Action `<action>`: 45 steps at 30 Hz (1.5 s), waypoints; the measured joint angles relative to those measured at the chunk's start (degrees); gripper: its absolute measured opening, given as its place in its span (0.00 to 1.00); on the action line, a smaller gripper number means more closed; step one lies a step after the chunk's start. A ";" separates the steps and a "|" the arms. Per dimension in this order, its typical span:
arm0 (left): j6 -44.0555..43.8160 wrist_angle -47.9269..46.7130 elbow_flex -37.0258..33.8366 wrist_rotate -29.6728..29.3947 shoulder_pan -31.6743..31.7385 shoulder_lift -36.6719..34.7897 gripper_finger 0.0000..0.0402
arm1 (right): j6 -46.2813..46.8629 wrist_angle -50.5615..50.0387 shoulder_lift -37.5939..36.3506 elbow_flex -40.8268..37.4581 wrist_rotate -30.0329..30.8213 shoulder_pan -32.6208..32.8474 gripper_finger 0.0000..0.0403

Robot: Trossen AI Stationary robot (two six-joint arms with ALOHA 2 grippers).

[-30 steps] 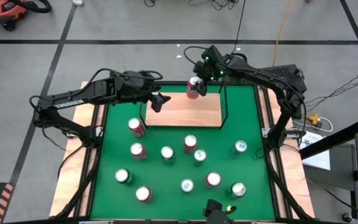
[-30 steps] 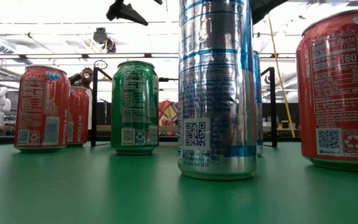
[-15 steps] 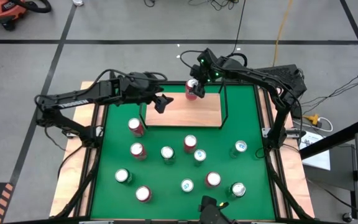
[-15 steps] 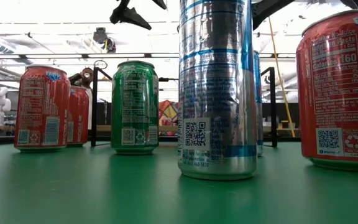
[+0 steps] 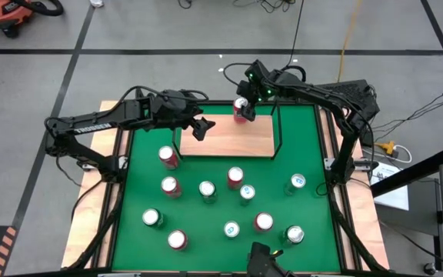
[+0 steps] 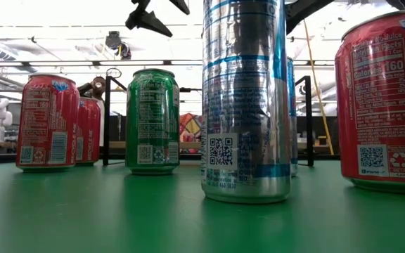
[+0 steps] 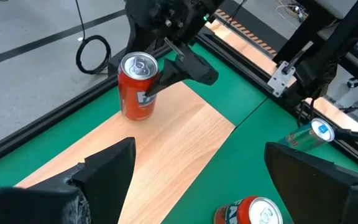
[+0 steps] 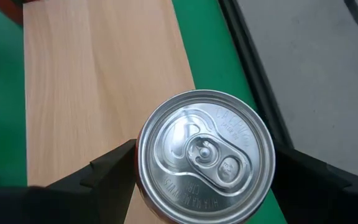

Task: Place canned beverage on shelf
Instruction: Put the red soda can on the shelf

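A red canned beverage (image 7: 137, 87) with a silver top (image 8: 205, 154) stands upright at the far edge of the shelf (image 5: 229, 138), a light-wood board with thin black rails. My right gripper (image 5: 242, 108) is shut on it, reaching in from the far right. My left gripper (image 5: 203, 127) hovers open above the shelf's left part, and in its wrist view its two fingers (image 7: 107, 168) frame bare wood. In the low view it shows at the top (image 6: 150, 14). My right gripper pinches the can's side wall (image 7: 146, 88) between its two fingers (image 8: 114, 165), one on each side, below the rim. The fingers slant down from the table's far right. The can stays upright, its base at the board's far edge; whether it rests there I cannot tell.
Several red, green and silver-blue cans (image 5: 206, 188) stand spread over the green mat (image 5: 141, 177) nearer than the shelf, the closest to the shelf at its left front corner (image 5: 168, 157). Black rail posts (image 6: 106, 119) stand at the shelf's sides. The board's middle (image 7: 166, 143) is bare.
My right gripper has sunk a little with the red can, which stays upright at the shelf's far edge.
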 joint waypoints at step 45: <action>-1.83 -13.00 0.07 1.66 0.00 -4.99 0.89 | 14.76 -2.45 -11.34 0.02 4.31 0.83 0.87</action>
